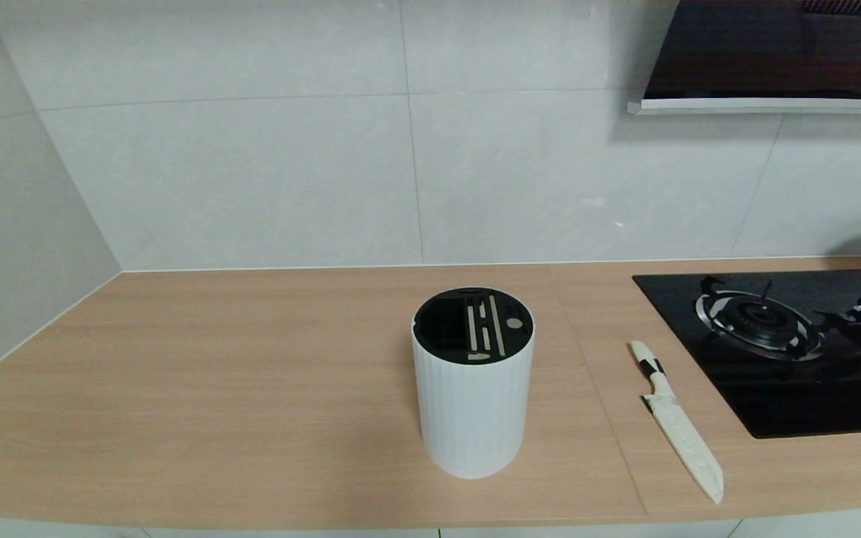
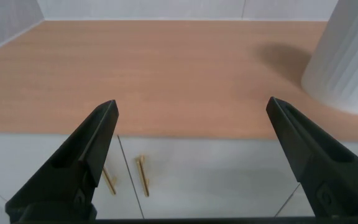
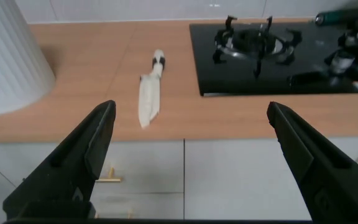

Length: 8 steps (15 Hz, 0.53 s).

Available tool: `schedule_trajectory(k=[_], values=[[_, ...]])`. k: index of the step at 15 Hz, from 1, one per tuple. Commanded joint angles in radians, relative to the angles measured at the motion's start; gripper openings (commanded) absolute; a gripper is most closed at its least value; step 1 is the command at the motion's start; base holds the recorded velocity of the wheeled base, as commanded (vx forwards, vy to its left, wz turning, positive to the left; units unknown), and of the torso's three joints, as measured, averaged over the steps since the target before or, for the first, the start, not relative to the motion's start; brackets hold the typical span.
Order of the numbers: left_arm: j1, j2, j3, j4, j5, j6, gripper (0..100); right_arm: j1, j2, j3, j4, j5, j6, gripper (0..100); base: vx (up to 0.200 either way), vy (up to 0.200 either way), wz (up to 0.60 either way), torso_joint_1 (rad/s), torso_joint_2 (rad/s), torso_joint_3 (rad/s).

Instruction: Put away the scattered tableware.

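Note:
A white knife (image 1: 674, 420) (image 3: 149, 96) with a black band on its handle lies flat on the wooden counter (image 1: 251, 373), between the holder and the stove, blade toward the front edge. A white ribbed cylindrical holder (image 1: 472, 381) (image 2: 345, 59) (image 3: 8, 59) with a black slotted top stands upright at the counter's middle. My left gripper (image 2: 191, 155) is open, hanging in front of the counter's edge, left of the holder. My right gripper (image 3: 191, 155) is open too, in front of the counter edge, with the knife beyond it.
A black gas stove (image 1: 774, 344) (image 3: 278, 56) with a burner ring fills the counter's right end. A range hood (image 1: 774, 60) hangs above it. Tiled walls close the back and left. Cabinet doors with gold handles (image 2: 143, 176) sit below the counter edge.

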Motion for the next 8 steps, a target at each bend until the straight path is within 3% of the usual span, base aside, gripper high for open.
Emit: schedule_trajectory(k=[1,8], values=[[0.000,0.001,0.000,0.000,0.001,0.000,100,0.000,0.001,0.000,0.000,0.000,0.000,100,0.000,0.000,0.00,0.281,-0.62,-0.339],[0.000,0.001,0.000,0.000,0.001,0.000,100,0.000,0.001,0.000,0.000,0.000,0.000,100,0.000,0.000,0.00,0.204,-0.44,-0.240]])
